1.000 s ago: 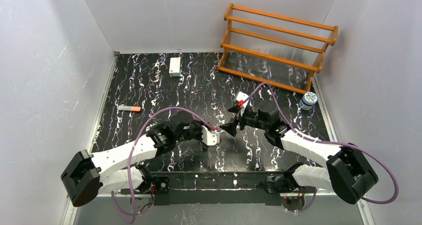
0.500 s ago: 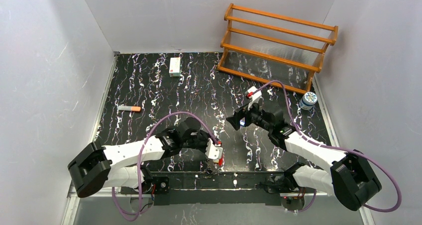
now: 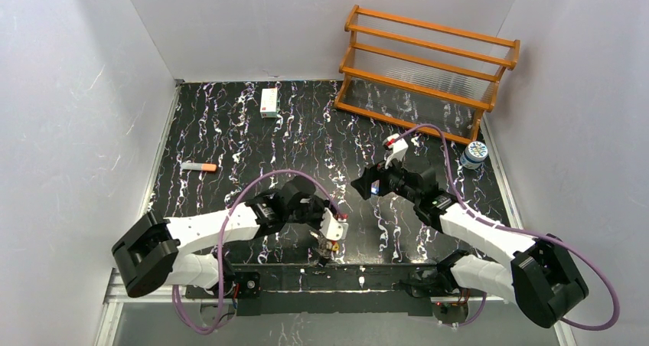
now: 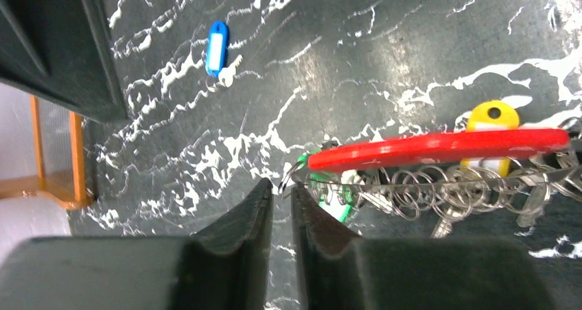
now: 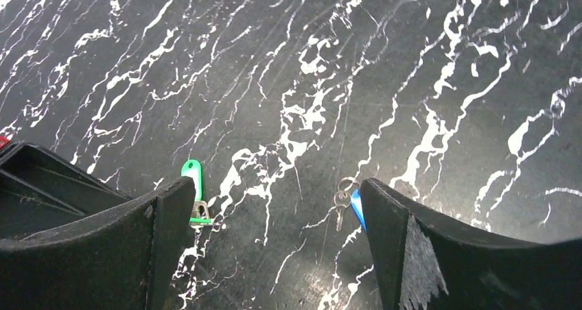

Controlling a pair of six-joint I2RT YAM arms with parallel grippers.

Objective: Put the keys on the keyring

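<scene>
Two fingers (image 4: pixel 240 241) of the left hand (image 4: pixel 281 192) are squeezed to a sliver, nipping the wire end of the keyring (image 4: pixel 439 149). Its red bar runs sideways across the fingertips. The green key (image 5: pixel 194 186) lies on the tabletop (image 5: pixel 412 63) right by that wire end, its tag lengthways, pointing away from the hand. Farther out the blue key (image 4: pixel 217 47) lies flat, well apart. Over both hangs the right hand (image 5: pixel 274 190), spread wide, gripping nothing, one key just inside each finger.

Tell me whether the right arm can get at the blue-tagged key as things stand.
Probably yes. The right gripper is open over the table, and the blue-tagged key lies at one finger's inner edge, partly hidden by it; nothing else covers it. A small sideways shift should centre it.
</scene>
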